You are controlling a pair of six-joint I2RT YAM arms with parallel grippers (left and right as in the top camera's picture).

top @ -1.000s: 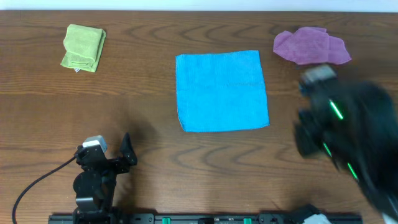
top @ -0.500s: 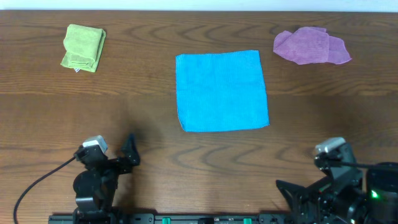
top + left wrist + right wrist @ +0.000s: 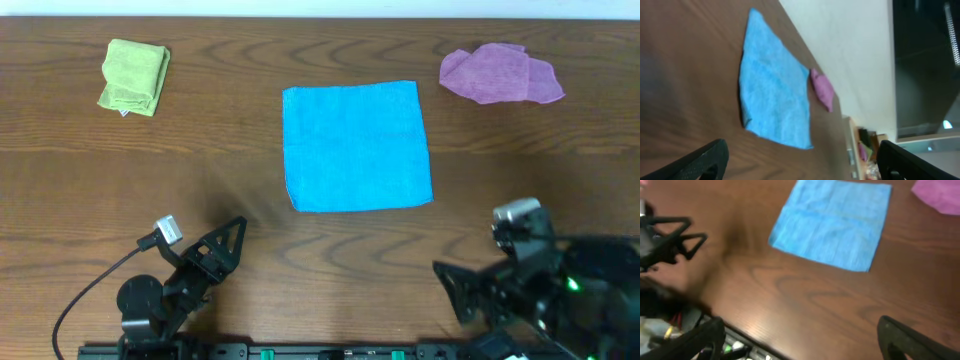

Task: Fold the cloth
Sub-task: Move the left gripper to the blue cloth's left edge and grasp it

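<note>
The blue cloth [image 3: 357, 146] lies flat and unfolded in the middle of the table, roughly square. It also shows in the left wrist view as the blue cloth [image 3: 775, 100] and in the right wrist view as the blue cloth [image 3: 832, 222]. My left gripper [image 3: 228, 250] sits near the front left edge, open and empty, well short of the cloth's near left corner. My right gripper [image 3: 455, 290] is high at the front right, open, with nothing between its fingers. Both wrist views show wide-apart jaws over bare wood: left gripper [image 3: 802, 160], right gripper [image 3: 800, 330].
A folded green cloth [image 3: 135, 76] rests at the far left. A crumpled purple cloth [image 3: 500, 74] lies at the far right, beyond the blue one. The arm bases and a rail run along the front table edge [image 3: 330, 350].
My right arm has swung from the right side of the table down to the front right edge. My left gripper has tipped forward and turned toward the cloth.
</note>
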